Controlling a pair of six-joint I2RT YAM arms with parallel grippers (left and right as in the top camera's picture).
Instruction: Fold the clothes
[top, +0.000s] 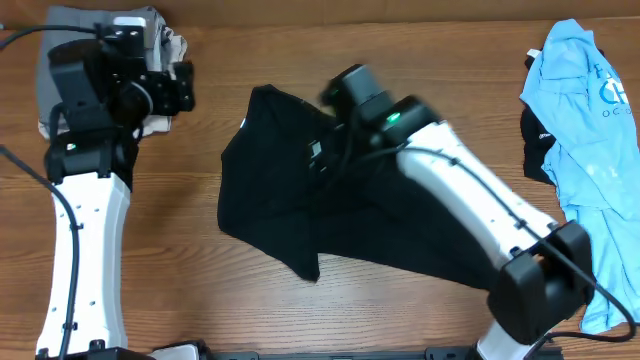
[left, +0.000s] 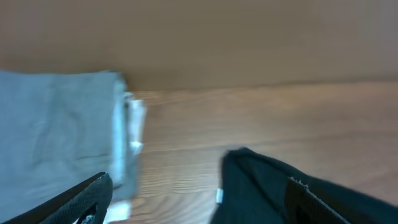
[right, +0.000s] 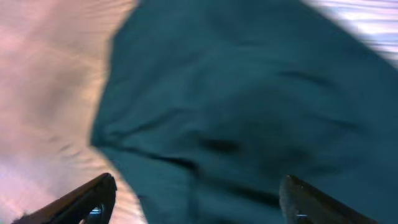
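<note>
The black T-shirt lies crumpled and partly doubled over in the middle of the table. My right gripper hovers over its upper middle. In the right wrist view that gripper is open, with the dark cloth spread below the jaws and nothing between them. My left gripper is at the far left, clear of the shirt. In the left wrist view it stands open and empty, with the black shirt's edge at its right. A light blue T-shirt with darker blue lettering lies at the right edge.
Folded grey and beige garments are stacked at the back left, under and behind the left gripper, and show as a grey fold in the left wrist view. A dark garment peeks from under the blue shirt. Bare wooden table lies between.
</note>
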